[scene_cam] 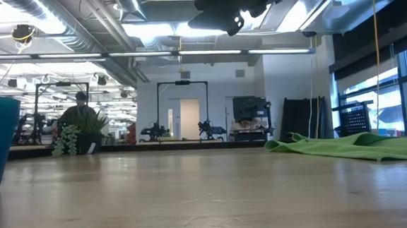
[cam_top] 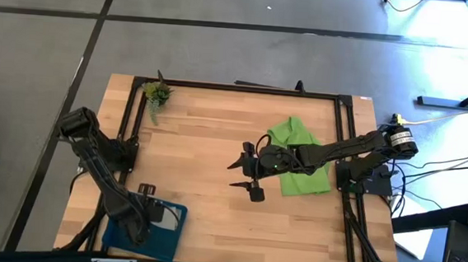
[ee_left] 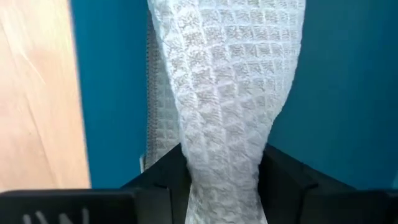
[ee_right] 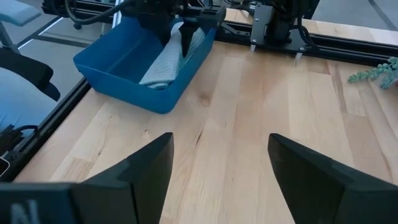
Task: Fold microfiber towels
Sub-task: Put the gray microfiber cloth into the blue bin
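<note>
Grey waffle cloth (ee_left: pixel 224 93) hangs pinched between the fingers of my left gripper (ee_left: pixel 221 186) over the blue tray (cam_top: pixel 169 230) at the table's near left corner, its lower end resting inside. My right gripper (cam_top: pixel 246 177) hovers above mid-table, jaws spread wide and empty. Just beside it, under my right arm, the lime green towel (cam_top: pixel 298 156) lies rumpled on the wooden table (cam_top: pixel 210 121).

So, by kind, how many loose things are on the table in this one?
Towels: 2, a green one lying flat, a grey one in the left pincer over the tray.
Trays: 1, blue.
Plant sprigs: 1.
Total: 4.
</note>
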